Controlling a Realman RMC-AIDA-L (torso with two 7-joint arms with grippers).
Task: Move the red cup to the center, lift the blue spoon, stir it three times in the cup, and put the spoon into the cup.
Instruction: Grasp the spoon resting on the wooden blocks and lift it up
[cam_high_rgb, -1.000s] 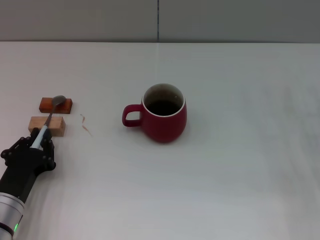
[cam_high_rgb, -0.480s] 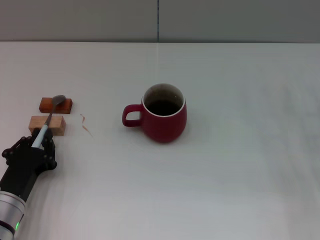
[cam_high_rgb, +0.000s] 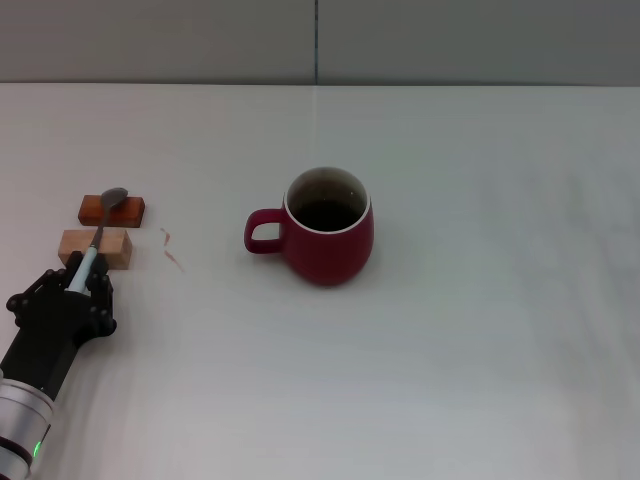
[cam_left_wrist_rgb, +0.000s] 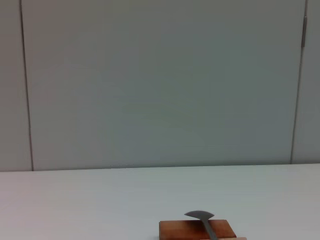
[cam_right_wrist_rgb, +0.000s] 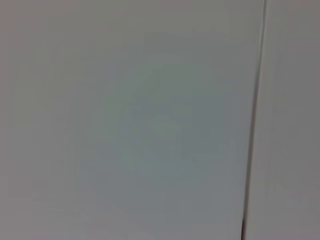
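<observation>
Head view shows the left end effector (cam_high_rgb: 72, 292) at the near left of the bench (cam_high_rgb: 480, 330), its fingers closed around the pale handle of the blue spoon (cam_high_rgb: 97, 239). The spoon's long axis runs away from the robot, across a pale wooden block (cam_high_rgb: 112, 248) to its bowl on a reddish block (cam_high_rgb: 126, 211). Well to the right, the red cup (cam_high_rgb: 325, 228) stands upright mid-bench, handle toward the spoon. Compared with a second ago, the end effector sits slightly farther from the robot. No right end effector appears.
</observation>
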